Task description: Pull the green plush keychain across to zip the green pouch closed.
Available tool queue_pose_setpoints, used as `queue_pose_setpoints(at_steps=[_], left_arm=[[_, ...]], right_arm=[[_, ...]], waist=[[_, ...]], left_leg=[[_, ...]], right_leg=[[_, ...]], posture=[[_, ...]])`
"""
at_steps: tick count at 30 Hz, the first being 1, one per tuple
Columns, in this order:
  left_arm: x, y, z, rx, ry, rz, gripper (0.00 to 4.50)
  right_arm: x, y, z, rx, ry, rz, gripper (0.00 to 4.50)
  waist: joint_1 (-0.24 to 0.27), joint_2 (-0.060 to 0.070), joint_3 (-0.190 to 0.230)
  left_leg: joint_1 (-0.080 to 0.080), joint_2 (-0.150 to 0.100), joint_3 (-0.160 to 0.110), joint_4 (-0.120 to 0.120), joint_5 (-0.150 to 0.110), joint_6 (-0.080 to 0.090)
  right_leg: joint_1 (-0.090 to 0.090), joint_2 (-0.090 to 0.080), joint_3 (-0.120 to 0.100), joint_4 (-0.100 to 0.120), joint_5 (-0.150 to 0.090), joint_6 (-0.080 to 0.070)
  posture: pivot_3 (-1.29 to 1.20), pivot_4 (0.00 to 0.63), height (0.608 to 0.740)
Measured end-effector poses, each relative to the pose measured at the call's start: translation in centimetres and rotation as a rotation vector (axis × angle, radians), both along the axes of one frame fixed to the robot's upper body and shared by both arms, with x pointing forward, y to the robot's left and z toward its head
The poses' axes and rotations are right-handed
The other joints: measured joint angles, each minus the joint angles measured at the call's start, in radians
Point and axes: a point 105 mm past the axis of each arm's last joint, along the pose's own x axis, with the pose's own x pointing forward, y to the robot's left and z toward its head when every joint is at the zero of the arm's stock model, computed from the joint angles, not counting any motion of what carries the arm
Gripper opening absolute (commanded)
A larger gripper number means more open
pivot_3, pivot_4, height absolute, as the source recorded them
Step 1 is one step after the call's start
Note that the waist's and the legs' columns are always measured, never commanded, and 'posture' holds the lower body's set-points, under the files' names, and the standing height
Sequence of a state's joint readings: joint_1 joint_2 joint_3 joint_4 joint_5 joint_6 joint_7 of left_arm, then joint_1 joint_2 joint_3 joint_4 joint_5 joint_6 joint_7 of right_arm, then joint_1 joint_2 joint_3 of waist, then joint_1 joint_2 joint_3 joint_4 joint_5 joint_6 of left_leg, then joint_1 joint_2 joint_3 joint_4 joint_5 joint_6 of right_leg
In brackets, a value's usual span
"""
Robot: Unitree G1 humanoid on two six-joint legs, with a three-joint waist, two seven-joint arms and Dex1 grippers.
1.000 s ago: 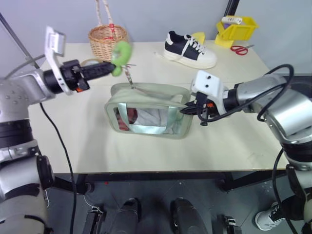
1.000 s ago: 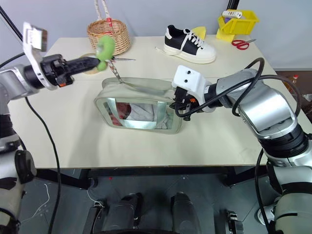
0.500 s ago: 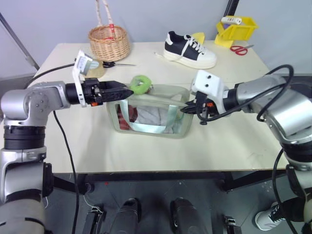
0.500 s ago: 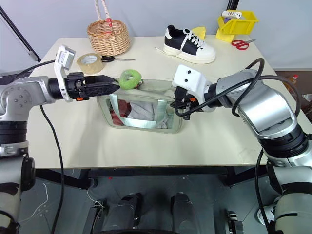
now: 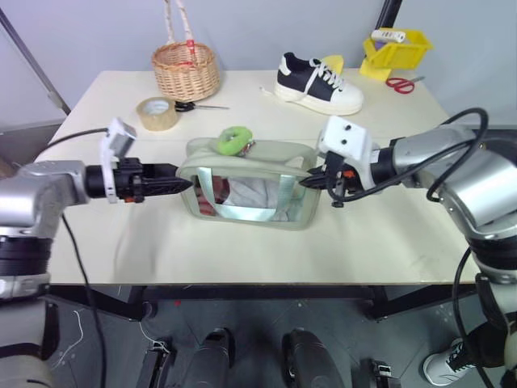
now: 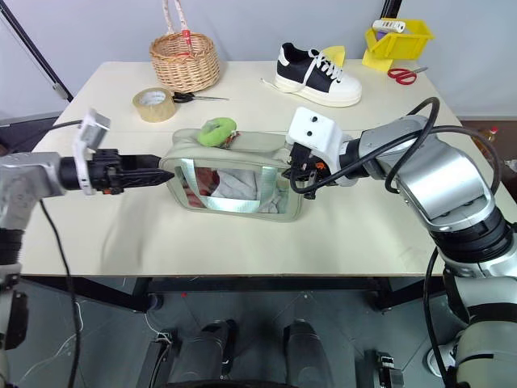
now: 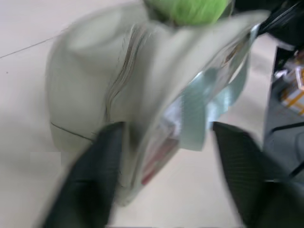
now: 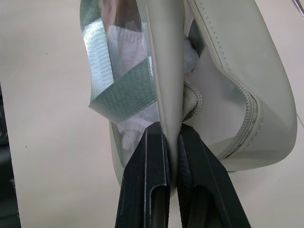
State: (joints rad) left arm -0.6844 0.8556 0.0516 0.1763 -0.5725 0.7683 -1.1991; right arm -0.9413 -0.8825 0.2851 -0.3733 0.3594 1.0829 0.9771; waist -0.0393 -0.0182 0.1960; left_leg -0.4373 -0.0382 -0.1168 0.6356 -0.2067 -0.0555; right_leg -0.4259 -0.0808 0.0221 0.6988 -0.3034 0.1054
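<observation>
The green pouch (image 5: 250,187) lies mid-table, its clear window facing me. On its top, toward the left end, rests the green plush keychain (image 5: 233,140), with nothing holding it. My left gripper (image 5: 184,184) is level with the pouch's left end, its tips right at it. In the left wrist view its fingers (image 7: 102,156) stand apart, open, with the pouch's end (image 7: 95,95) just ahead and the keychain (image 7: 187,9) beyond. My right gripper (image 5: 312,182) is shut on the pouch's right-end edge; the right wrist view shows the seam (image 8: 172,95) pinched between the fingers.
At the back left stand a wicker basket (image 5: 187,69), a tan tape roll (image 5: 157,113) and black scissors (image 5: 200,105). A black-and-white shoe (image 5: 317,83) sits at the back middle. A yellow bin (image 5: 395,50) and red scissors (image 5: 397,82) are at the back right.
My left gripper let go of the keychain, which now lies on the pouch top. The left arm sank and drew back left to the pouch's end. The right arm kept still.
</observation>
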Motion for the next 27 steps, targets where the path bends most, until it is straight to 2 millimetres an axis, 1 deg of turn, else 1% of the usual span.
queue_pose_setpoints(at_steps=[2, 4, 7, 8, 9, 10, 11, 13, 14, 15, 16, 18, 21, 22, 24, 25, 27], left_arm=[[0.2, -0.3, -0.1, -0.002, -0.015, -0.002, 0.03], [0.4, -0.4, -0.1, -0.006, -0.018, -0.001, 0.03], [0.6, -0.5, 0.1, 0.001, -0.037, 0.003, 0.00], [0.6, -0.5, 0.1, 0.006, -0.043, 0.007, 0.00], [0.7, -0.5, 0.1, 0.009, -0.045, 0.009, 0.00], [0.7, -0.6, 0.0, 0.007, -0.046, 0.006, 0.00], [0.7, -0.8, 0.1, 0.006, -0.050, 0.004, 0.00], [0.7, -1.2, 0.1, 0.009, -0.064, -0.008, 0.00], [0.6, -1.3, 0.1, 0.013, -0.068, -0.012, 0.00], [0.5, -1.4, 0.1, 0.016, -0.072, -0.016, 0.00], [0.5, -1.6, 0.1, 0.017, -0.075, -0.020, 0.00], [0.3, -1.6, -0.1, 0.021, -0.075, -0.018, 0.00], [0.2, -1.8, -0.1, 0.025, -0.083, -0.024, 0.00], [0.1, -1.9, 0.0, 0.027, -0.087, -0.027, 0.00], [0.0, -1.9, -0.1, 0.023, -0.078, -0.023, 0.00], [0.0, -1.9, -0.1, 0.021, -0.076, -0.022, 0.00], [0.0, -1.9, -0.1, 0.023, -0.076, -0.019, 0.00]], right_arm=[[0.0, 0.0, 0.0, 0.001, 0.001, -0.001, 0.00], [0.0, -0.1, 0.1, 0.003, 0.000, -0.003, 0.00], [-0.4, -0.1, 0.5, 0.019, 0.009, 0.018, 1.16], [-0.9, 0.1, 0.8, 0.048, 0.032, 0.051, 1.67], [-1.8, 0.5, 1.7, 0.103, 0.059, 0.100, 2.32], [-2.2, 1.0, 2.6, 0.142, 0.063, 0.137, 2.70], [-2.8, 1.9, 4.1, 0.191, 0.045, 0.192, 3.29], [-2.9, 3.4, 6.4, 0.245, -0.017, 0.245, 4.24], [-2.6, 4.0, 7.2, 0.263, -0.047, 0.249, 4.44], [-1.8, 4.7, 7.6, 0.272, -0.077, 0.240, 4.44], [-1.0, 5.1, 7.5, 0.272, -0.090, 0.218, 4.44], [1.5, 6.6, 6.1, 0.242, -0.102, 0.168, 4.44], [4.2, 8.5, 4.5, 0.203, -0.109, 0.114, 4.44], [4.8, 9.0, 4.3, 0.184, -0.125, 0.105, 4.23], [5.7, 9.3, 4.0, 0.135, -0.163, 0.099, 3.60], [6.0, 9.2, 3.9, 0.119, -0.171, 0.102, 3.00], [6.1, 9.1, 3.6, 0.098, -0.171, 0.113, 2.20]], waist=[[-0.004, 0.000, 0.000], [-0.005, 0.000, 0.000], [-0.004, 0.000, 0.000], [-0.004, 0.000, 0.000], [-0.004, 0.000, 0.000], [-0.005, 0.000, 0.000], [-0.008, 0.000, 0.000], [-0.008, 0.000, 0.000], [-0.007, 0.000, 0.000], [-0.007, 0.000, 0.000], [-0.006, 0.000, 0.000], [-0.007, 0.000, 0.000], [-0.007, 0.000, 0.000], [-0.005, 0.000, 0.000], [-0.003, 0.000, 0.000], [-0.003, 0.000, 0.000], [-0.005, 0.000, 0.000]], left_leg=[[0.000, 0.000, 0.000, -0.001, 0.000, 0.000], [0.000, 0.000, 0.000, -0.001, 0.000, 0.000], [0.000, 0.000, 0.000, -0.001, 0.000, 0.000], [0.000, 0.000, 0.000, -0.001, 0.000, 0.000], [0.000, 0.000, 0.000, -0.001, 0.000, 0.000], [0.000, 0.000, 0.000, -0.001, 0.000, 0.000], [0.000, 0.000, 0.000, -0.001, 0.000, 0.000], [0.001, 0.001, 0.000, -0.001, 0.000, 0.000], [0.001, 0.001, 0.000, -0.001, 0.000, 0.000], [0.001, 0.000, 0.000, -0.001, 0.000, 0.000], [0.001, 0.000, 0.000, -0.001, 0.000, 0.000], [0.001, 0.000, 0.000, -0.001, 0.000, 0.000], [0.000, 0.000, 0.000, -0.002, 0.000, 0.000], [-0.001, 0.000, 0.000, -0.002, 0.000, 0.000], [-0.002, -0.001, -0.001, -0.001, 0.000, -0.001], [-0.002, -0.001, 0.000, -0.001, 0.000, -0.001], [-0.002, -0.001, 0.000, -0.001, 0.000, -0.001]], right_leg=[[-0.001, 0.000, 0.000, 0.000, 0.000, 0.000], [-0.001, 0.000, 0.000, 0.000, 0.000, 0.000], [-0.001, 0.000, 0.000, 0.000, 0.000, 0.000], [-0.001, 0.000, 0.000, 0.000, 0.000, 0.000], [-0.001, 0.000, 0.000, 0.000, 0.000, 0.000], [-0.001, 0.000, 0.000, 0.000, 0.000, 0.000], [-0.001, 0.000, 0.000, 0.001, 0.000, 0.000], [-0.001, 0.001, 0.000, 0.001, 0.000, 0.000], [-0.001, 0.002, 0.000, 0.001, 0.000, 0.000], [-0.001, 0.001, 0.000, 0.001, 0.000, 0.000], [-0.001, 0.001, 0.000, 0.001, 0.000, 0.000], [-0.001, 0.001, 0.000, 0.001, 0.000, 0.000], [-0.002, 0.001, 0.000, 0.001, 0.000, 0.000], [-0.002, 0.001, 0.000, 0.001, 0.000, 0.000], [-0.003, 0.000, 0.000, 0.001, 0.000, 0.000], [-0.003, 0.000, 0.000, 0.000, 0.000, 0.000], [-0.003, 0.000, 0.000, 0.000, 0.000, 0.000]], posture=[[0.00, 0.150, 0.695], [0.00, 0.150, 0.695], [0.00, 0.150, 0.695], [0.00, 0.150, 0.695], [0.00, 0.150, 0.695], [0.00, 0.150, 0.695], [0.00, 0.150, 0.695], [0.00, 0.150, 0.695], [0.00, 0.150, 0.695], [0.00, 0.150, 0.695], [0.00, 0.150, 0.695], [0.00, 0.150, 0.695], [0.00, 0.150, 0.695], [0.00, 0.150, 0.695], [0.00, 0.150, 0.695], [0.00, 0.150, 0.695], [0.00, 0.150, 0.695]])
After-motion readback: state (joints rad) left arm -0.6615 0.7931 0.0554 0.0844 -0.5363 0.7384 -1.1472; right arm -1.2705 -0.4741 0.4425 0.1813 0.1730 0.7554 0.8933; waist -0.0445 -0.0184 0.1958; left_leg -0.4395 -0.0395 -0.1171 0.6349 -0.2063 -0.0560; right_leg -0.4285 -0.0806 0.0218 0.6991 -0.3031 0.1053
